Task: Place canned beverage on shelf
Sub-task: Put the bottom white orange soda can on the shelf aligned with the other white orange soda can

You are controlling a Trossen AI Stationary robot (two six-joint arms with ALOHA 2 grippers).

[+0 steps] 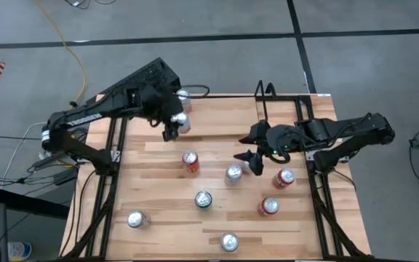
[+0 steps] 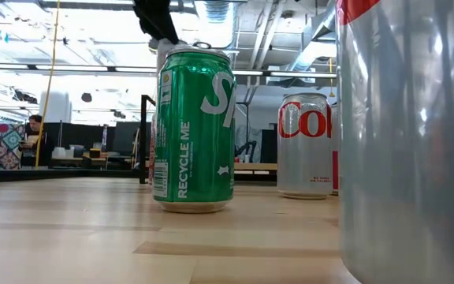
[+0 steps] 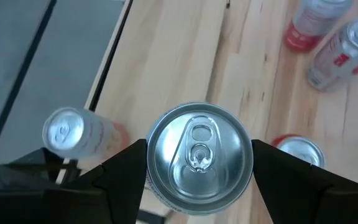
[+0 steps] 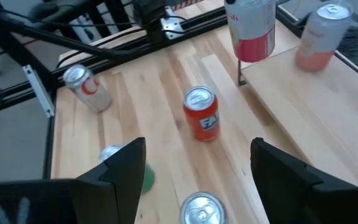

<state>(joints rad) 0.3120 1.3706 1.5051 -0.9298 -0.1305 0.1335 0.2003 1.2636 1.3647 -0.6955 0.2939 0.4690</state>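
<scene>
Left hand [image 3: 197,165] pinches a silver can [image 3: 199,155] above the desk [image 1: 217,131], mid-carry; next I judge it must lower it onto the shelf [image 4: 328,99] beneath, while the right hand [image 4: 194,168] waits spread.

Glossy metal can [image 3: 199,157], smooth light wood tabletop [image 1: 217,131]

A silver can [image 3: 199,157] sits upright, top up, clamped in the left gripper [image 1: 172,125] above the shelf's [image 1: 217,120] light wood floor.

Overhead looks straight down; low view sits tabletop-level close in front of the green can [image 2: 194,130].
</scene>
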